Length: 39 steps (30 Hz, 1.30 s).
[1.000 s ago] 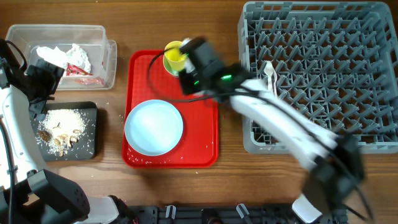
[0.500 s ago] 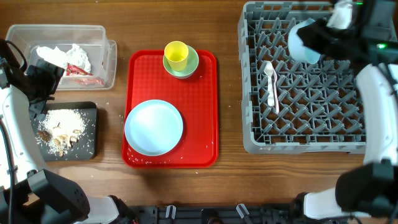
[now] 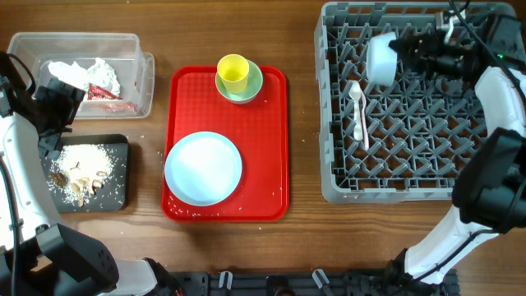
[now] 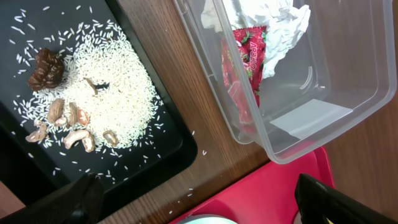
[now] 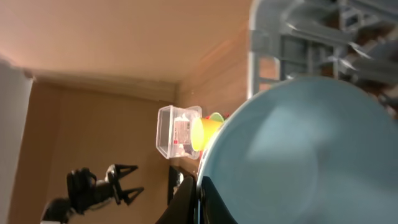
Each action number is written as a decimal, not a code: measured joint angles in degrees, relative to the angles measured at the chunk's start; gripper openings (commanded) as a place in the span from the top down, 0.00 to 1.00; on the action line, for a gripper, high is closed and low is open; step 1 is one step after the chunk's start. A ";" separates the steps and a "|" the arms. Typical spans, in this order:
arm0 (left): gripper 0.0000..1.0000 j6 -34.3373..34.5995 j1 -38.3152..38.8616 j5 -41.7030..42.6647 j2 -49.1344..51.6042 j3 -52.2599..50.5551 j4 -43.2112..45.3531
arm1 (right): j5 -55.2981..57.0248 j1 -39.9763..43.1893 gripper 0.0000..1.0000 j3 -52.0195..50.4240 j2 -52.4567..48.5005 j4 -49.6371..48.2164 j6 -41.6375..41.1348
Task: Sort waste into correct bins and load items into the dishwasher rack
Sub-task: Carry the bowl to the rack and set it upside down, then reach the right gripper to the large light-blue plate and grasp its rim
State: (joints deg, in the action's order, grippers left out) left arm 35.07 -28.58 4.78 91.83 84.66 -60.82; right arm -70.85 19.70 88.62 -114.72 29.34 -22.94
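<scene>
Light blue bowl [image 3: 379,59]: over far-left part of dishwasher rack [image 3: 411,156], tipped on edge. Can't tell if it touches the pegs. In R wrist view the bowl [image 5: 298,155] fills the lower right of the frame.

R gripper [image 3: 398,51]: fingers pressed together on the bowl's rim, pinching it. Arm reaches in from the rack's right side.

White spoon [image 3: 357,103]: lying in the rack just below the bowl, near the left wall. Can't tell if it is one utensil or two.

Red tray [image 3: 271,164], centre of table, well apart from the rack. Light blue plate [image 3: 203,168] on its near half. Yellow cup [image 3: 233,72] sits inside pale green bowl [image 3: 251,85] at the far edge.

Clear tub [image 3: 141,78], far left: holds white napkins [image 3: 82,72] and red wrapper [image 3: 105,93].

Black tray [image 3: 120,177], just in front of the tub: rice and food scraps [image 3: 78,168], incl. nuts and a brown lump [image 4: 46,68]. Some grains spilled on the table beside it.

L gripper [image 4: 202,200]: fingers spread wide, holding nothing, hanging above the gap between tub and black tray.
</scene>
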 measured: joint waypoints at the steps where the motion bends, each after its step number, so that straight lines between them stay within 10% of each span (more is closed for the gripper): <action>1: 0.00 0.00 0.00 0.00 0.00 0.00 0.00 | 0.33 0.07 0.96 -0.09 0.00 0.28 -0.31; 8: 0.00 0.00 0.00 0.00 0.00 0.00 0.00 | 3.48 1.49 0.91 -0.04 0.87 4.24 -1.40; 14: 0.00 0.00 0.00 0.00 0.00 0.00 -0.04 | 21.77 1.73 0.60 -0.09 7.37 11.23 -1.40; 29: 0.00 0.00 0.00 0.00 0.00 0.00 0.00 | 49.83 1.09 0.61 -0.09 30.73 20.11 -1.44; 34: 0.00 0.00 0.00 0.00 0.00 0.00 0.00 | 50.53 -5.01 0.57 -0.09 30.42 21.20 0.00; 39: 0.00 0.00 0.00 0.00 0.00 0.00 0.00 | 50.14 -21.75 0.34 -0.09 30.18 18.56 6.03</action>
State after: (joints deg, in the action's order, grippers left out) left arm 35.07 -28.58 4.78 91.83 84.66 -60.82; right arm -20.71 -2.04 88.53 -84.53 47.90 -16.91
